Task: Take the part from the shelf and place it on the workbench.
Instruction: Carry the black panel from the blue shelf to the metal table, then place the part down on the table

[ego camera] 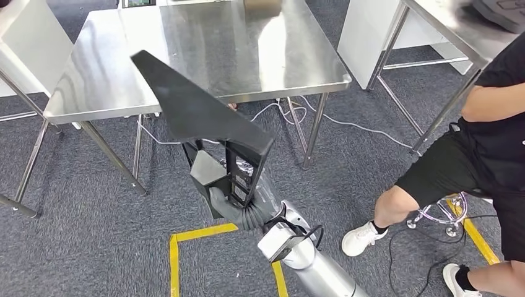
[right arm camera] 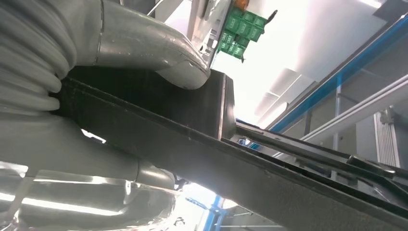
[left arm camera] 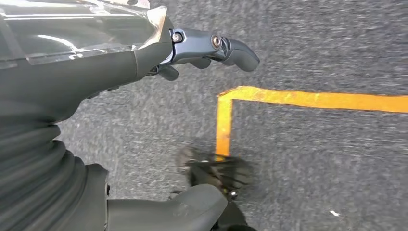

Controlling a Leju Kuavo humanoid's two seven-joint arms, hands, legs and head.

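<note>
The part is a long black triangular panel with a boxy bracket at its near end. My right hand grips that bracket end and holds the part up in front of me, its pointed tip over the near left edge of the steel workbench. In the right wrist view the thumb presses on the part, which crosses the picture. My left hand hangs over the carpet, holding nothing, with its fingers stretched out and apart from the thumb.
A person in black sits on a stool at the right, legs stretched toward me. A second steel table stands at the back right. Cables lie under the workbench. Yellow tape marks the carpet by my feet.
</note>
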